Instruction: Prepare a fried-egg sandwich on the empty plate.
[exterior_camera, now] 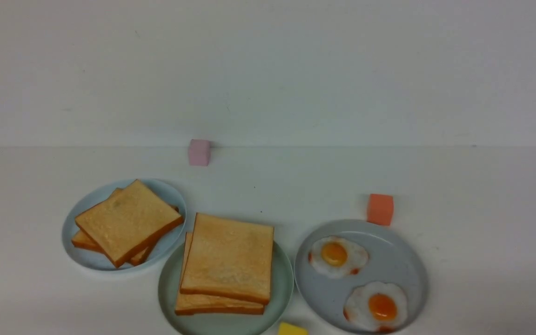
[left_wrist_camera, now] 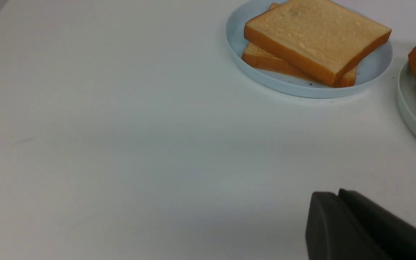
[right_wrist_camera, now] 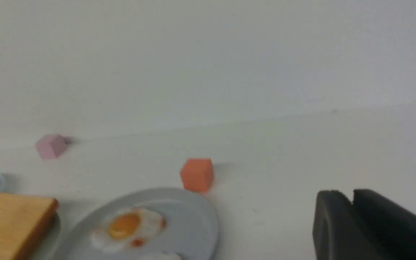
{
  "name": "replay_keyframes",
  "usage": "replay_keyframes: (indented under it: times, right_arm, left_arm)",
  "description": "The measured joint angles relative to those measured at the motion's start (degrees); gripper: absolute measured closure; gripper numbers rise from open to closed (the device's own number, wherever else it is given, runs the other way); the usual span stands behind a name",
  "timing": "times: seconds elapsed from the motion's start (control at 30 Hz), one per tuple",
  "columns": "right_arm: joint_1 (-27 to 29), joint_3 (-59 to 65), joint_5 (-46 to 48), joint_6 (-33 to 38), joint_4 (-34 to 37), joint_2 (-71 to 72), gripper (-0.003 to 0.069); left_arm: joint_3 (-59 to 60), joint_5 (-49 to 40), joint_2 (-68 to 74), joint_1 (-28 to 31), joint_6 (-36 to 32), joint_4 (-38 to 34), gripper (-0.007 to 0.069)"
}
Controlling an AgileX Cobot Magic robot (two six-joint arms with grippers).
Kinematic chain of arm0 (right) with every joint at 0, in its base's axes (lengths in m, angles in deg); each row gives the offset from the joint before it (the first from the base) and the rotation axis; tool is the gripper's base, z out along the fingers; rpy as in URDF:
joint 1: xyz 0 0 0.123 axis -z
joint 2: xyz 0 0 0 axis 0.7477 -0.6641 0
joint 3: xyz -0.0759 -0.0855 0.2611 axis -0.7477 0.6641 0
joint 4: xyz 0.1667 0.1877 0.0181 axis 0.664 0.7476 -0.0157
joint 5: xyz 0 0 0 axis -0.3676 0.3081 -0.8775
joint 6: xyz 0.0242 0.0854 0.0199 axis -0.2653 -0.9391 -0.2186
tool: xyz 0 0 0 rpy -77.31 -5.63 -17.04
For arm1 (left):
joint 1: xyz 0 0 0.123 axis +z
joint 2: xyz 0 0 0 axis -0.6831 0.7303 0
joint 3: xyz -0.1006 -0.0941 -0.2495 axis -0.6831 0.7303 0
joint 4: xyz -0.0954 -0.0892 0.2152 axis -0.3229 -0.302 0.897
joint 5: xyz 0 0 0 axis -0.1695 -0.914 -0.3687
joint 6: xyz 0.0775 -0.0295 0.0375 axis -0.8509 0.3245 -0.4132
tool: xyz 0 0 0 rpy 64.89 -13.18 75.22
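In the front view, two square toast slices lie stacked, slightly askew, on the mint-green plate at the front centre. I cannot see whether an egg lies between them. Neither gripper shows in the front view. In the left wrist view my left gripper is shut and empty, hovering over bare table short of the mint-green plate. In the right wrist view my right gripper has its fingers together with only a small notch at the tips. It holds nothing and sits off to the side of the egg plate.
A pale blue-grey plate at the left holds a skewed toast pile. Another blue-grey plate at the right holds two fried eggs. A pink cube, an orange cube and a yellow cube stand on the table.
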Motion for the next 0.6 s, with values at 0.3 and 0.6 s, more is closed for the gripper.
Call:
replay_keyframes:
  times: [0.3,0.6]
  right_arm:
    - [2.2,1.2,11.9,0.0,-4.2,1.4,0.0550]
    - [2.2,1.1,12.2,0.0,-4.2,1.4,0.0539]
  left_arm:
    - [0.0,0.1,0.0,0.0,0.0,0.0,0.0565]
    - [0.0,0.1,0.0,0.0,0.0,0.0,0.0551]
